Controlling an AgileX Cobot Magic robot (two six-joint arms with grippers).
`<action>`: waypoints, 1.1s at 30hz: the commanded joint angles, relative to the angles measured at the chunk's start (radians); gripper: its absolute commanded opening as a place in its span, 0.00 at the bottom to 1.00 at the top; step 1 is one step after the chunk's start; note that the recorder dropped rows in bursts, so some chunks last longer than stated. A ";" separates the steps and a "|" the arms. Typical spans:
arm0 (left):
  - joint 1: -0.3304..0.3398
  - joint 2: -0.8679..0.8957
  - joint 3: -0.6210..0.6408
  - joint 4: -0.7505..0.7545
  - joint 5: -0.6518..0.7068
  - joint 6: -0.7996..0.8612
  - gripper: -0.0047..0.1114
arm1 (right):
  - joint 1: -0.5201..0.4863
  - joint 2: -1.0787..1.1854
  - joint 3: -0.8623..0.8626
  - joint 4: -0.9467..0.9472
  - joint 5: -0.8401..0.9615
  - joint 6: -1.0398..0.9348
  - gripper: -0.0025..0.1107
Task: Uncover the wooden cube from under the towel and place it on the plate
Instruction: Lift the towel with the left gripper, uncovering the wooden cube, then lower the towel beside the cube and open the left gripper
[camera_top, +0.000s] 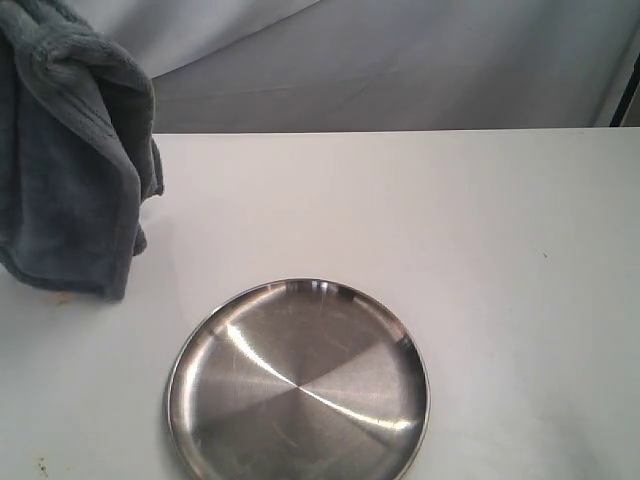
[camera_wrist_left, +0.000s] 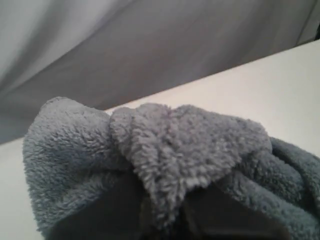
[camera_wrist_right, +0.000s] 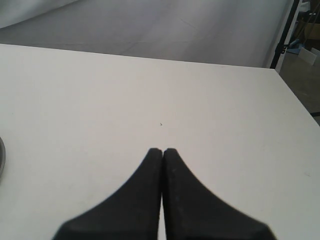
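Observation:
The blue-grey towel (camera_top: 70, 160) hangs bunched at the far left, lifted, with its lower hem just above the white table (camera_top: 480, 250). In the left wrist view the towel (camera_wrist_left: 175, 150) fills the foreground, a fold of it pinched between the dark fingers of my left gripper (camera_wrist_left: 170, 222), which is shut on it. The steel plate (camera_top: 298, 385) lies near the front edge at the middle, with nothing on it. The wooden cube is hidden. My right gripper (camera_wrist_right: 162, 150) hovers over bare table, shut and holding nothing. A sliver of the plate rim (camera_wrist_right: 1, 156) shows beside it.
A grey cloth backdrop (camera_top: 400, 70) hangs behind the table's far edge. The table's right edge (camera_wrist_right: 295, 110) runs well to the right of the right gripper, with dark stands beyond it.

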 joint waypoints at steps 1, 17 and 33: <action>-0.002 -0.118 -0.002 -0.071 0.026 0.046 0.04 | -0.008 -0.006 0.004 0.005 -0.002 -0.004 0.02; -0.002 -0.471 -0.002 0.147 0.440 -0.192 0.04 | -0.008 -0.006 0.004 0.005 -0.002 -0.004 0.02; -0.003 -0.503 0.318 0.164 0.427 -0.235 0.04 | -0.008 -0.006 0.004 0.005 -0.002 -0.004 0.02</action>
